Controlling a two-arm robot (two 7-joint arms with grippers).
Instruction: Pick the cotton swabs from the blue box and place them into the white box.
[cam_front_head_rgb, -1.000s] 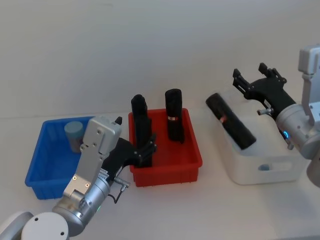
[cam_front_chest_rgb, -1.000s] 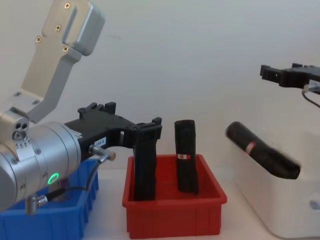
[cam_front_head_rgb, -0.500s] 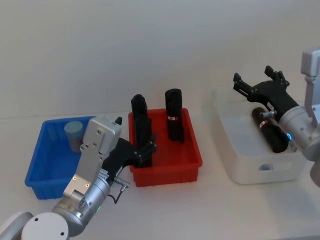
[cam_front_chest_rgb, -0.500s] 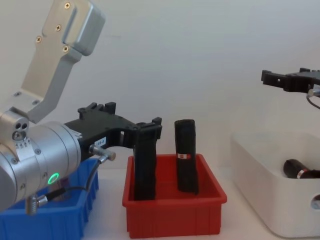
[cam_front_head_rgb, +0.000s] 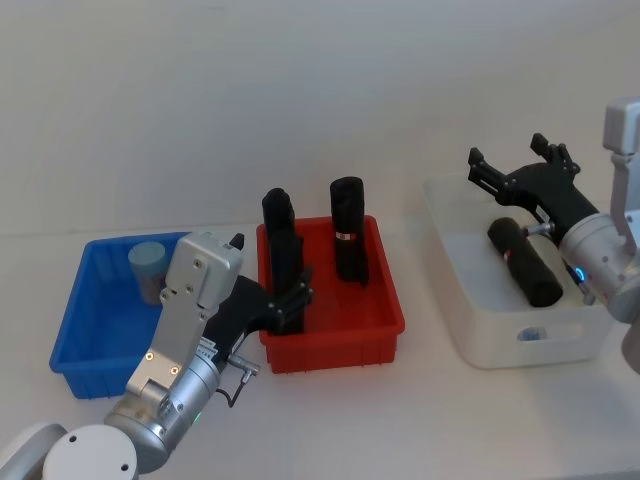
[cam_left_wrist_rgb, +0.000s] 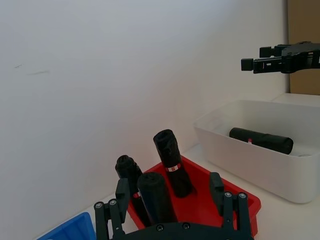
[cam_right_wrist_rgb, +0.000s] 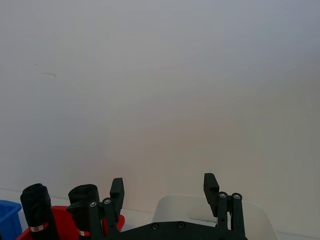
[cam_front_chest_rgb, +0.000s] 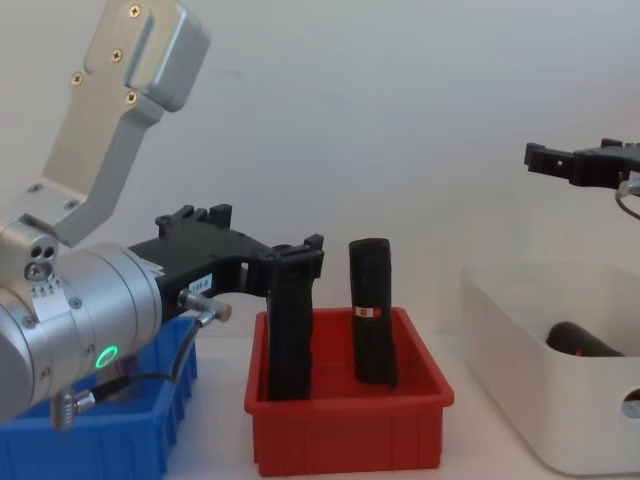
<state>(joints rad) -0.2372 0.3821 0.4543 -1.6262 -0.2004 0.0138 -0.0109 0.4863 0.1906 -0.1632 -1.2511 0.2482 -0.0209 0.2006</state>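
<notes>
Blue-lidded cotton swabs (cam_front_head_rgb: 148, 268) upright in blue box (cam_front_head_rgb: 85, 345); white box (cam_front_head_rgb: 480, 330) apart

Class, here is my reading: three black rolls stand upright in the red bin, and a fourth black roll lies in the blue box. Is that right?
Not quite. The fourth black roll lies in the white box, not the blue box, as the head view shows. The blue box holds a cotton swab jar. The other three black rolls do stand upright in the red bin.
</notes>
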